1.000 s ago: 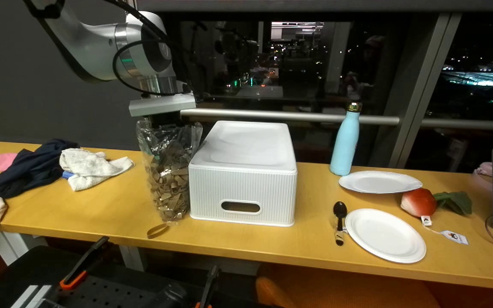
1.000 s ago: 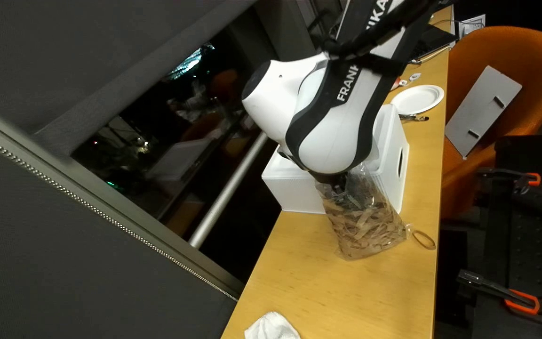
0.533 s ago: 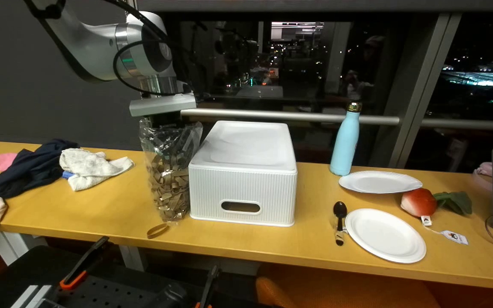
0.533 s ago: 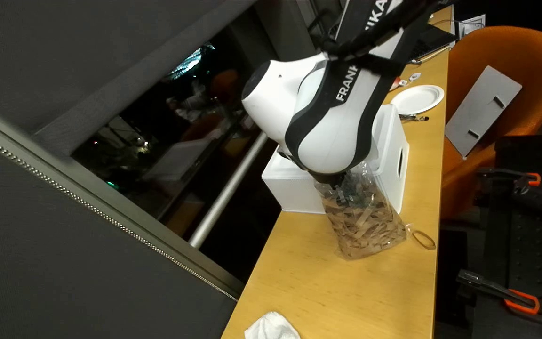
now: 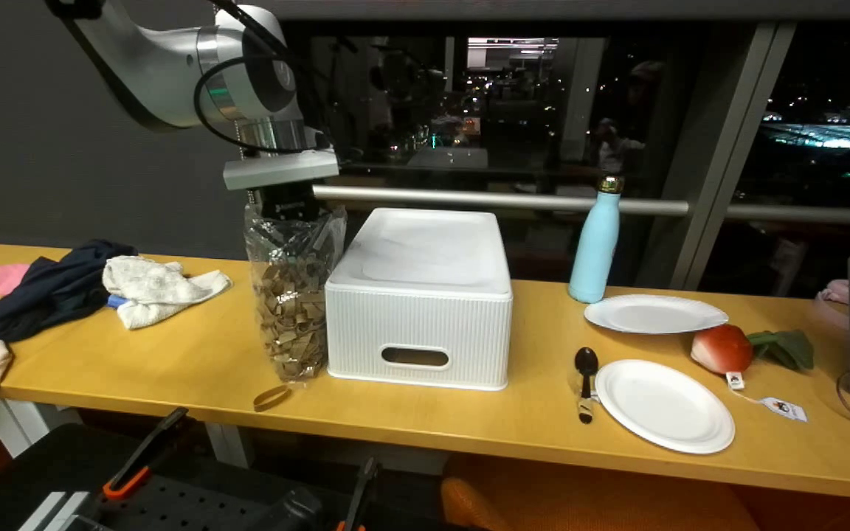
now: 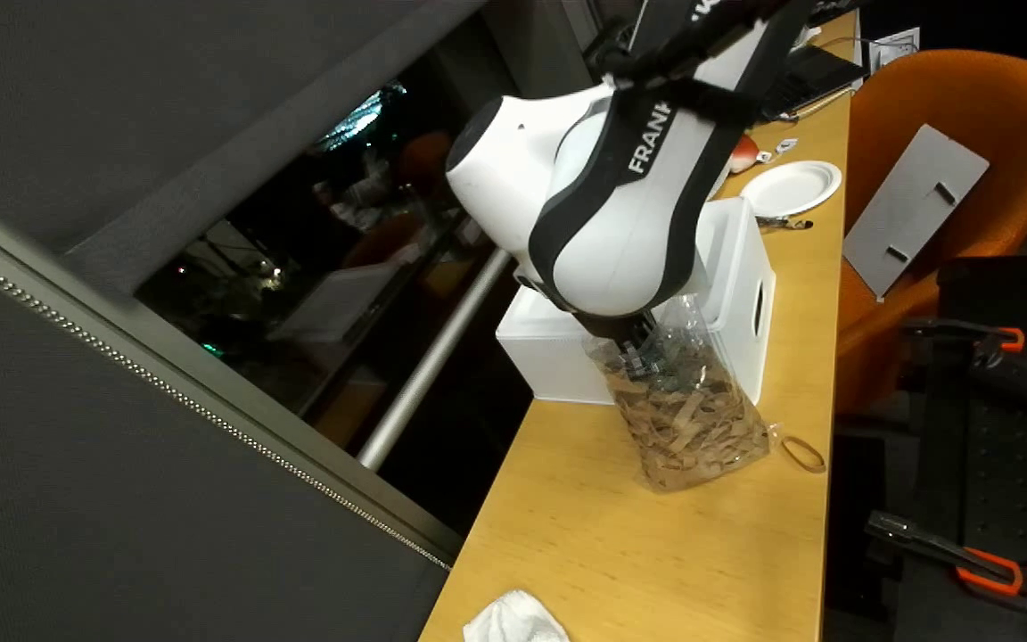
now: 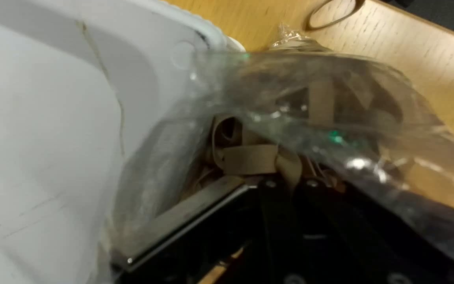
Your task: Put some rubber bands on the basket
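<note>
Some rubber bands seem pinched by the gripper inside the bag, though shadows obscure this. If they snag, lifting could tip the bag, spilling others.

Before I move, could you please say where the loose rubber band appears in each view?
In an exterior view: rubber band, lower left.
In an exterior view: rubber band, lower right.
In the wrist view: rubber band, top edge, right of centre.
Shared landmark: the clear bag, close beside the rubber band.

Brown bands — ribbed white basket.
</note>
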Action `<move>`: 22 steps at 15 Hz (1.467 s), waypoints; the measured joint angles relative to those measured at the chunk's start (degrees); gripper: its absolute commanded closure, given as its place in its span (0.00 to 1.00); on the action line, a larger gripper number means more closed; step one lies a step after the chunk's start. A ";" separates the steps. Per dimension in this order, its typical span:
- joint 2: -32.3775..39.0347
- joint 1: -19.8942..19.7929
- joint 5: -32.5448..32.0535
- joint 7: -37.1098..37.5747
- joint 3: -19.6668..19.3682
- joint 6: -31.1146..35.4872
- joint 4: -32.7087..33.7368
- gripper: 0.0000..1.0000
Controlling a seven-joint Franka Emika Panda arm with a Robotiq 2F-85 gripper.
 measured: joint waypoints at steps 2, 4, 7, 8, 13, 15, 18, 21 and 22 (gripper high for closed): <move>-0.70 0.00 0.02 0.00 0.00 -0.11 0.00 0.99; -1.56 0.00 0.02 0.00 0.00 -0.17 0.02 0.99; -3.46 0.00 0.02 0.05 0.00 -0.50 0.05 0.99; -4.31 0.00 0.02 0.07 -0.02 -0.93 0.12 0.99; -7.98 -0.05 0.02 0.07 -0.12 -3.73 1.90 0.99; -8.55 -0.07 0.02 0.07 -0.17 -4.69 3.22 0.99; -8.68 -0.17 0.02 0.07 -0.38 -5.51 5.15 0.99; -8.76 -0.57 0.01 0.07 -0.69 -6.39 6.88 0.99; -8.77 -0.76 0.01 0.07 -0.80 -6.62 7.39 0.99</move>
